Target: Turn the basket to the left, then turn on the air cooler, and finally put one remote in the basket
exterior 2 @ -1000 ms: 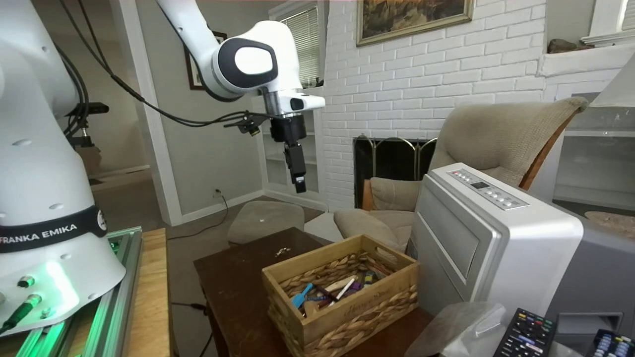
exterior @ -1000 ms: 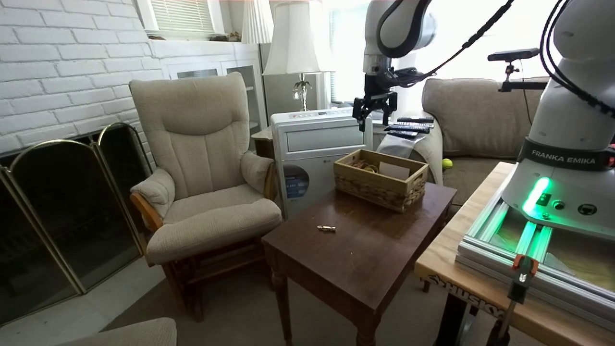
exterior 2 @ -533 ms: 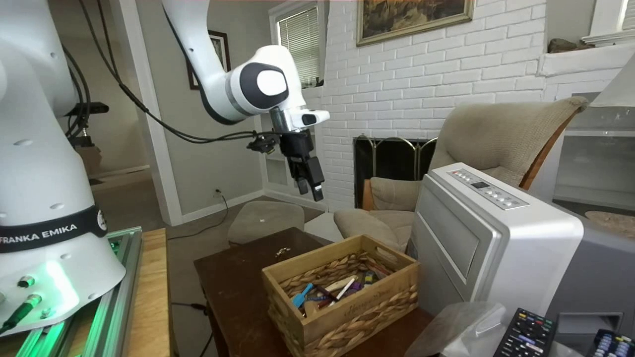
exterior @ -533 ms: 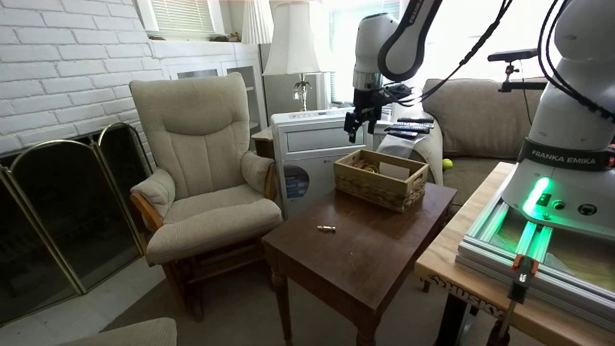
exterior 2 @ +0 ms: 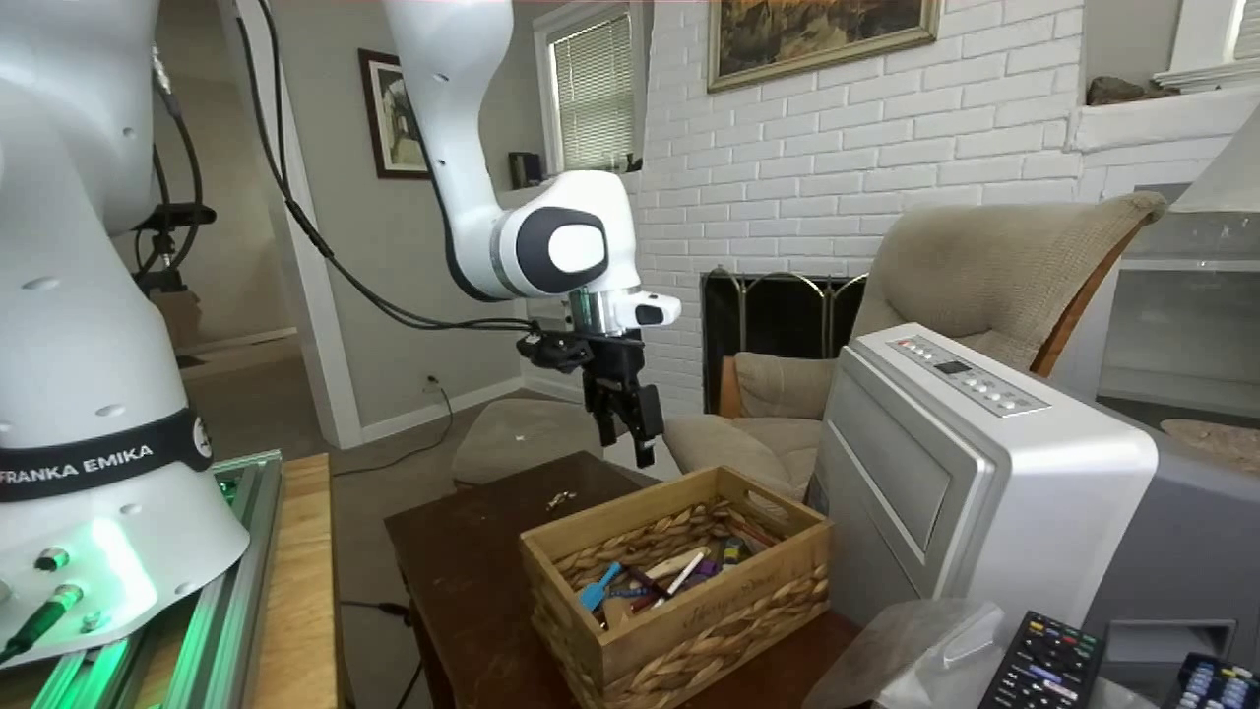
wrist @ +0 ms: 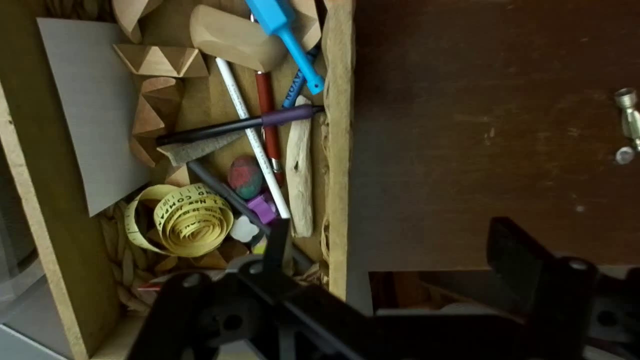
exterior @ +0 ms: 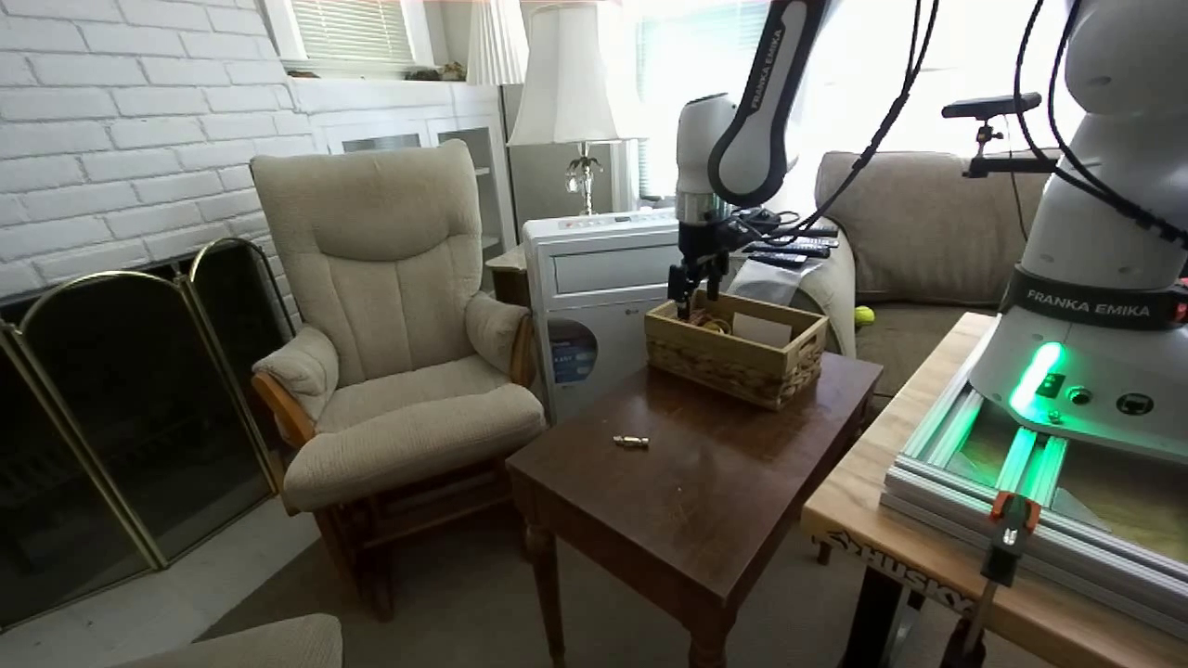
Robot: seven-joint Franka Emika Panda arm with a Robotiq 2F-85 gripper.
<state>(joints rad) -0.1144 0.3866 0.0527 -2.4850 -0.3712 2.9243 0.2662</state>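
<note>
Basket (exterior 2: 689,635) is sitting upright on the worktop (exterior: 677,501), at one end of it, just beside the cooler (exterior 2: 984,463), and is keeping the same place as a second ago. The arm (exterior 2: 566,241) is differing: it is bending lower, and the tool (exterior: 698,304) is dropping from well above the basket to close by its rim, as both exterior views are showing. The tool is standing spread. In the wrist view one long wall is showing between its fingers (wrist: 522,267), one of them hanging over the inside, the other outside; whether either is touching the wood is remaining unclear. The remotes (exterior: 791,250) on the sofa arm (exterior: 824,292) and the metal piece (exterior: 631,442) on the worktop are lying unchanged.

As to its bearing, the basket is lying crosswise, its long axis running roughly parallel to the worktop's short edge. One short end is facing the cooler. The lettered long side is looking toward the remotes, while the long side by the tool is looking toward the metal piece. In the wrist view that long side is running from top to bottom, almost straight. Its open top is facing upward. Inside, a coiled yellow tape (wrist: 192,220), a pale card (wrist: 95,110) and a pen (wrist: 215,131) are lying jumbled together with smaller bits.
</note>
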